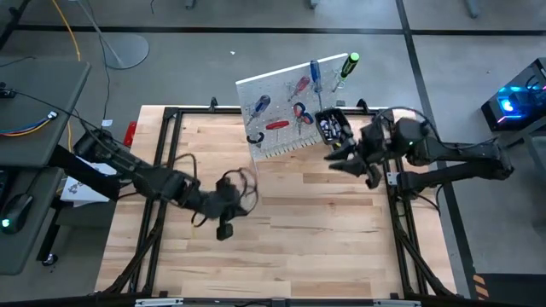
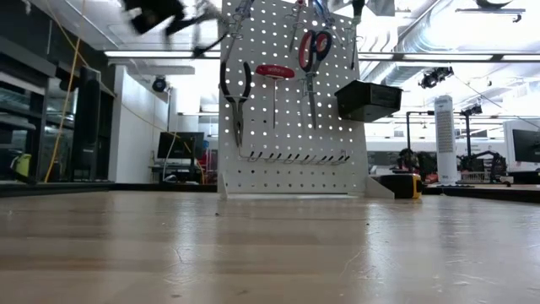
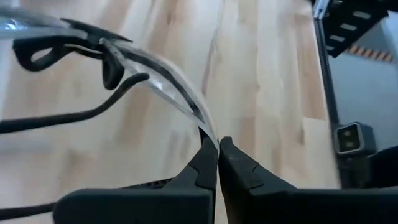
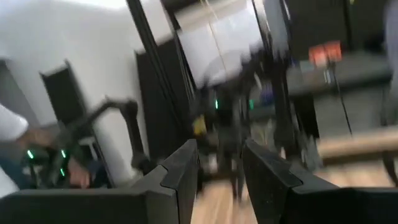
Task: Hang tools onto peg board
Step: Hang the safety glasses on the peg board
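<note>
My left gripper (image 3: 217,144) is closed, its two fingertips pinched together on the edge of the clear lens of a pair of safety glasses (image 3: 161,81). The glasses' black arms trail away from the lens, above the wooden worktop (image 1: 299,247). From above, this arm reaches in over the left-centre of the worktop and holds the glasses clear of the surface, well apart from the peg board (image 1: 290,111).

The peg board stands at the far edge of the worktop, leaning slightly back. Several tools already hang on it. Looking level across the worktop, I see dark-handled pliers (image 2: 237,84) on the left side and a red-handled screwdriver (image 2: 275,72) just beside them. Scissors (image 2: 314,51) with red and blue loops hang higher up, towards the right. From overhead I can also make out a blue-handled screwdriver (image 1: 315,72) and a green-black screwdriver (image 1: 348,64) along the top edge. The black bin (image 2: 368,100) is fixed to the board's right side. A yellow tape measure (image 2: 408,184) sits on the worktop near the board's right foot.

My right gripper (image 4: 221,152) hovers just beside the black bin. Its fingers are parted, with nothing between them. Its wrist picture is too smeared for me to tell anything more.
</note>
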Robot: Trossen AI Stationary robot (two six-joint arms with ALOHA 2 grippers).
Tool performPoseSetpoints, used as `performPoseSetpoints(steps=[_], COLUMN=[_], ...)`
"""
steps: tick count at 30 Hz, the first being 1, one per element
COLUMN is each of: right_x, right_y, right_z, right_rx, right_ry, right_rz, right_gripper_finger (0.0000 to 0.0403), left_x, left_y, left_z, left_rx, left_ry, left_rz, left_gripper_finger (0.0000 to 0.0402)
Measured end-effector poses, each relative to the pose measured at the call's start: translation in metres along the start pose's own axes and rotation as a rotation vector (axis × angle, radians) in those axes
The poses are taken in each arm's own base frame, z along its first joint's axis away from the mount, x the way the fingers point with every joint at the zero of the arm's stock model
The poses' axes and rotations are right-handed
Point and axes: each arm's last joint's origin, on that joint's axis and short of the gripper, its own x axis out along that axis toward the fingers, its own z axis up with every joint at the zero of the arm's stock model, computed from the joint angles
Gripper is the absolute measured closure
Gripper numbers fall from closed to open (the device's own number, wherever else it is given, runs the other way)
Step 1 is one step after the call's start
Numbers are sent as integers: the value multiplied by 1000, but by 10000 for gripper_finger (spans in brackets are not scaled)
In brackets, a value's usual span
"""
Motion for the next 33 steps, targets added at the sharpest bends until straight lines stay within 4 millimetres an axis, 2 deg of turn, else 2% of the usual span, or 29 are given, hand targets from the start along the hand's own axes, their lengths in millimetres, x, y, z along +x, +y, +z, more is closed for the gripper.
performPoseSetpoints(steps=[7, 11, 15, 20, 24, 28, 33], right_x=[15, 32, 52, 68, 78, 83, 83], right_y=[10, 10, 7, -8, -11, -14, -16], right_z=[-30, -40, -39, -42, -42, -47, -49], right_rx=[135, 206, 233, 334, 422, 459, 444], right_ry=[176, 169, 62, -46, -100, -110, -97], right_rz=[-82, -105, -70, -116, -40, -51, -94], right_gripper_finger=[284, 284, 284, 284, 279, 253, 216], left_x=[-8, -9, -8, -7, -9, -9, -9], left_y=[23, 35, 35, 28, 27, 28, 25], left_z=[53, 77, 92, 103, 105, 106, 105], left_rx=[328, 400, 452, 493, 522, 474, 371], left_ry=[-116, -171, -207, -225, -244, -249, -241], left_rz=[85, 147, 113, 79, 80, 69, -33], left_gripper_finger=[401, 401, 401, 401, 401, 401, 401])
